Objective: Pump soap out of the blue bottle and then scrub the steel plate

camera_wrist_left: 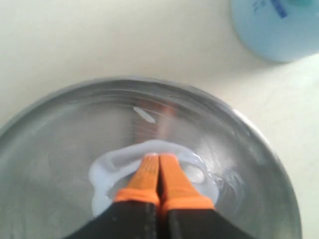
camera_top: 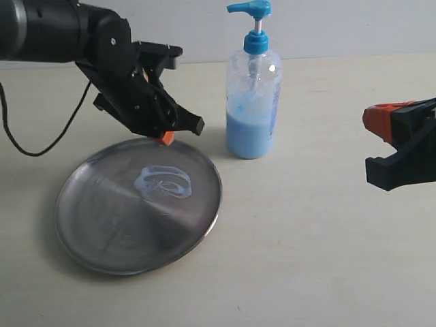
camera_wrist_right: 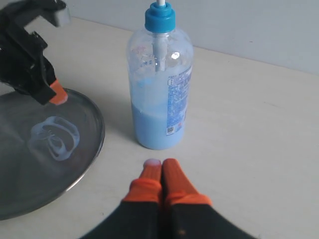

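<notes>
Your blue bottle [camera_top: 253, 102] has a label [camera_wrist_right: 178, 99] in blue print, too small for you to read, no brand legible. The bottle stands upright on the table [camera_top: 306, 238], roughly half full of pale blue soap [camera_top: 248, 133]. Its blue pump head [camera_top: 252, 8] is cropped in the right wrist view. The steel plate [camera_top: 102, 231] lies flat beside the bottle, not touching it, with a looped whitish-blue smear [camera_top: 165, 181] near centre.

Your left gripper [camera_wrist_left: 158, 158]: orange fingers pressed together, nothing between, tips over the smear; contact with the plate unclear. Your right gripper [camera_wrist_right: 160, 164]: fingers together, empty, pointing at the bottle, pale dab [camera_wrist_right: 152, 162] on one tip. The exterior view cuts it off at the frame edge. The left wrist view shows only a blurred bottle base.
</notes>
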`<state>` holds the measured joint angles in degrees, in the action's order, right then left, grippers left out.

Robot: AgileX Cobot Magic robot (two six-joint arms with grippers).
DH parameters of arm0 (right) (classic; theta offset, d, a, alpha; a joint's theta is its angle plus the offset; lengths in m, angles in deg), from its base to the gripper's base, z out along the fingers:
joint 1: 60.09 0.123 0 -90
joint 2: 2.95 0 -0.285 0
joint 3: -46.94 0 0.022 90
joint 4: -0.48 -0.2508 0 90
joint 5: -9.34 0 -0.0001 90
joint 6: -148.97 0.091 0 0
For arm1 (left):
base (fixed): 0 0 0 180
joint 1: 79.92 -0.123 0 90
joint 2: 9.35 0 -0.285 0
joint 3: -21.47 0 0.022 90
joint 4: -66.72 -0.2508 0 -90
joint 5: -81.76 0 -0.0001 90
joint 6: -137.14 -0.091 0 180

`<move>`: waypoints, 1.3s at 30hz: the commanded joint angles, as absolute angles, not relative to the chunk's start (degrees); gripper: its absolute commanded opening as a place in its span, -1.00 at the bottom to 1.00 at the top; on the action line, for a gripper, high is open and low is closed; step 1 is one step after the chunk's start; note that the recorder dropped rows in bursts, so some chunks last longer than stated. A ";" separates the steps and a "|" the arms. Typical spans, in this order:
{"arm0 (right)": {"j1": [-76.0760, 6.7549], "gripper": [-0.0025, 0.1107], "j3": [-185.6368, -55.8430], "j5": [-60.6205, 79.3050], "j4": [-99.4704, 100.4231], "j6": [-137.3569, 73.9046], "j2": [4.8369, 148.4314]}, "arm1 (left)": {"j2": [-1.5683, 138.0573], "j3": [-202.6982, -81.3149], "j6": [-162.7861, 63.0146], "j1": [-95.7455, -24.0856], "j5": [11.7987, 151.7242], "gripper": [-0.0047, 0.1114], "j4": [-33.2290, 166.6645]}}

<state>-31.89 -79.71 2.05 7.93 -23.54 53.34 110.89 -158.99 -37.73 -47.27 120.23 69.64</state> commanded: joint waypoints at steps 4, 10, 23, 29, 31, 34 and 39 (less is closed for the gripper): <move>-31.79 -0.96 -79.57 2.14 7.96 -23.34 52.85 | 101.12 -158.82 -38.17 -47.30 126.35 -0.92 69.91; -31.79 -0.96 -79.57 2.20 7.96 -23.44 52.85 | 94.49 -158.82 -37.66 -47.30 131.73 -0.92 70.04; -31.79 -0.96 -79.57 1.79 7.96 -23.44 52.85 | 76.22 -150.55 -34.72 -47.30 135.96 -0.92 70.04; -31.79 -0.96 -79.57 1.79 7.96 -23.44 52.85 | 65.31 -142.54 -34.72 -47.30 134.78 -0.92 69.83; -31.79 -0.96 -79.57 1.79 7.96 -23.44 52.85 | 62.41 -140.79 -34.72 -47.30 134.33 -0.92 69.83; -31.79 -0.96 -79.57 1.79 7.96 -23.44 52.85 | 56.77 -138.29 -34.72 -47.30 133.95 -0.92 69.83; -31.79 -0.96 -79.57 1.58 7.96 -23.44 52.85 | 47.10 -133.96 -34.72 -47.30 131.69 -0.92 69.83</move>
<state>-31.89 -79.71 1.63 7.93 -23.54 53.34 51.88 -136.14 -35.09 -47.27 133.85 69.73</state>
